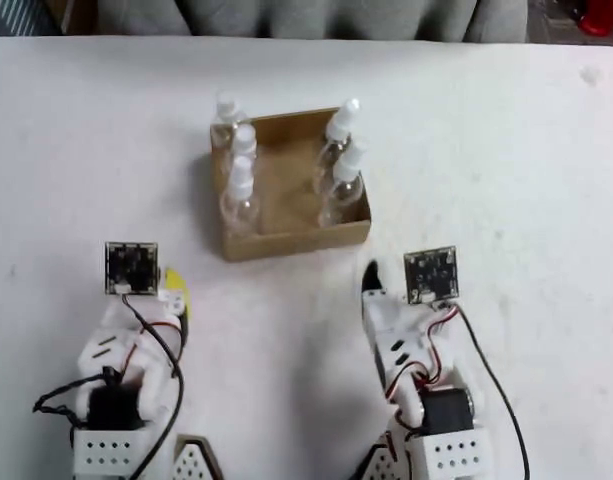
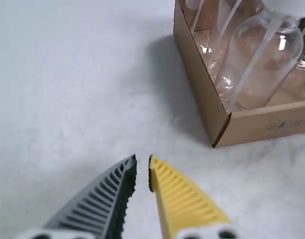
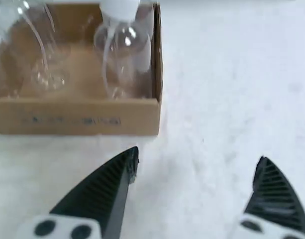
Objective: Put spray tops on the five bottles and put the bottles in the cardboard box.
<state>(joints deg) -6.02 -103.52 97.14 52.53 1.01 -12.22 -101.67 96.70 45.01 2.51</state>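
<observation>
My left gripper (image 2: 143, 170) sits low near the cardboard box (image 1: 286, 240), fingers pressed together, empty; my right gripper (image 3: 198, 162) likewise low, spread wide. 5 topped bottles (image 1: 239, 200) stand inside the box

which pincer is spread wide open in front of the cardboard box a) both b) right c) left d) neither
b: the right pincer holds its two black tips far apart, while the left pincer has its grey and yellow tips almost touching.
</observation>
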